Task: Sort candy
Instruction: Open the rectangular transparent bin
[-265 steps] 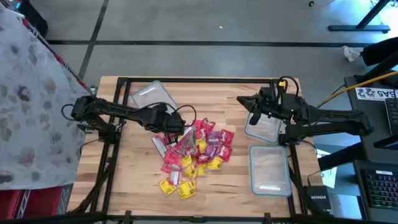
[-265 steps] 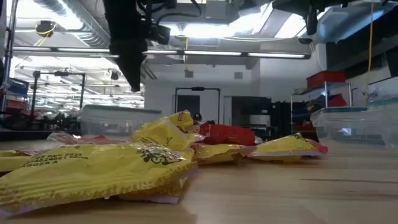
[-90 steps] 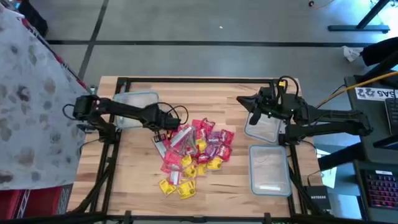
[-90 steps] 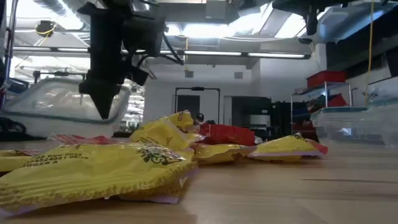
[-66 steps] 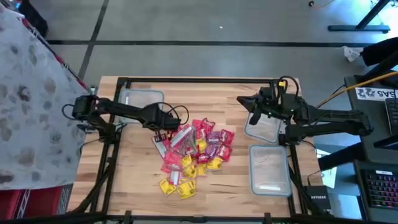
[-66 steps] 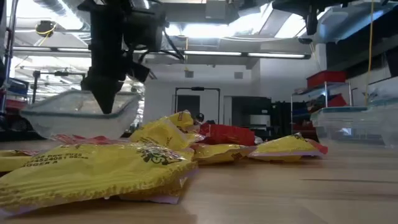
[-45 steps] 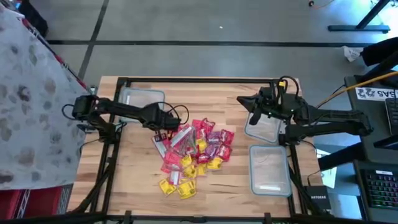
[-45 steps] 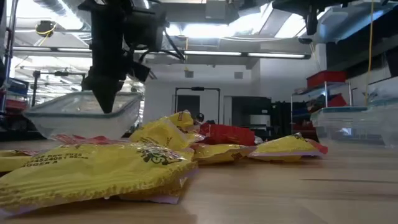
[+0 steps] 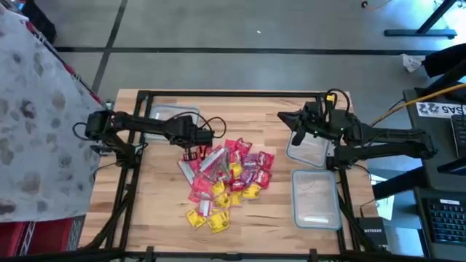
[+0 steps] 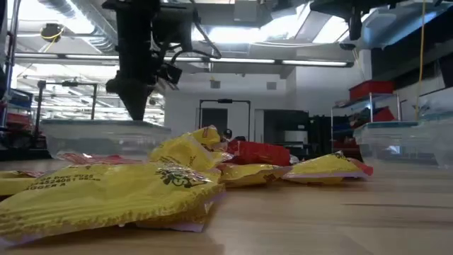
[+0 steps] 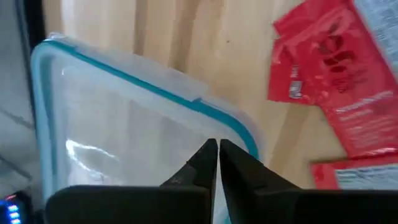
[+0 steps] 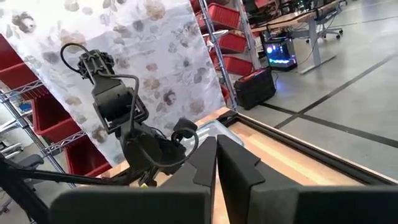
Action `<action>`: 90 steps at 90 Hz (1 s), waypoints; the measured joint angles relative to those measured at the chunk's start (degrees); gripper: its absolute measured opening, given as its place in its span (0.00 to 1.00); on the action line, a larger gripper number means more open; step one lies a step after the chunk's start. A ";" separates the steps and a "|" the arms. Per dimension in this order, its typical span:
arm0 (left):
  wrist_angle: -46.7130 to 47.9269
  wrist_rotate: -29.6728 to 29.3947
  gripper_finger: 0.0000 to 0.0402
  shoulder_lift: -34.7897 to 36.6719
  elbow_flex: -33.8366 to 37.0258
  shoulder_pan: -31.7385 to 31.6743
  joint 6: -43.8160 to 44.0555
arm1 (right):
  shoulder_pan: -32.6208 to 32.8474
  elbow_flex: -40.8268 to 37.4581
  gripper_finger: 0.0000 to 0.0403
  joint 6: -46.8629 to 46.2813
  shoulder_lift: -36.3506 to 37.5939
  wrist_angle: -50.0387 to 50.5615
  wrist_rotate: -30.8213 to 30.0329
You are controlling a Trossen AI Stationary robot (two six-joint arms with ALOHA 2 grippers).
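wooden table, candy heaped mid-board

wood planks make up the table (image 9: 153, 211), and the candy (image 9: 224, 178) lies in a loose heap near its middle: red, pink, yellow, purple and silvery packs, overlapping one another. in the low view a big yellow pack (image 10: 106, 198) fills the near foreground with red and yellow ones behind it.

left claw (image 9: 191, 151) hangs at the heap's left edge, just above the packs, fingers pressed together with nothing between them; the left wrist view shows the closed tips (image 11: 214, 155) over the corner of a clear tub (image 11: 124, 130) with a teal rim, red packs (image 11: 329, 68) just beside it. that tub (image 9: 169, 116) sits flat on the table near the far left corner, partly under the left arm.

right claw (image 9: 297, 131) hovers over the far right part of the table, fingers pressed together, empty, above a second clear tub (image 9: 309, 151). a third tub (image 9: 317, 200) lies nearer, just beside it. floral cloth (image 9: 36, 109) hangs left of the table.
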State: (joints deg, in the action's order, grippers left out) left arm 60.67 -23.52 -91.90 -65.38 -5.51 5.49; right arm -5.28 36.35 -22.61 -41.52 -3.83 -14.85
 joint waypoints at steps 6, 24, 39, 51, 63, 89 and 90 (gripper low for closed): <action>1.58 2.89 0.08 0.00 -2.68 -0.29 1.12 | 0.00 0.00 0.00 -0.01 0.00 1.37 0.00; 6.79 13.19 0.27 0.02 -9.94 0.21 3.95 | 0.00 0.00 0.00 0.02 0.00 6.86 0.02; 10.03 15.09 0.44 0.04 -10.79 1.93 3.87 | 0.00 -0.01 0.00 0.02 0.00 8.41 0.02; 7.38 6.97 0.54 0.09 -8.41 3.76 3.36 | 0.00 -0.01 0.00 0.18 0.00 8.27 0.02; 2.29 1.72 0.59 0.09 -3.52 3.86 6.11 | 0.00 0.00 0.00 0.34 0.00 8.20 0.17; -2.29 -6.76 0.59 0.07 4.78 4.04 10.81 | 0.00 -0.01 0.00 -0.10 0.00 7.86 4.01; -2.85 -6.77 0.59 0.07 5.03 4.04 10.74 | 0.00 -0.01 0.00 -0.14 0.00 7.85 4.00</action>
State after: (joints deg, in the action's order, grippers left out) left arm 57.82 -30.29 -91.83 -60.35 -1.48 16.23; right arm -5.28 36.34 -22.75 -41.52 4.02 -10.85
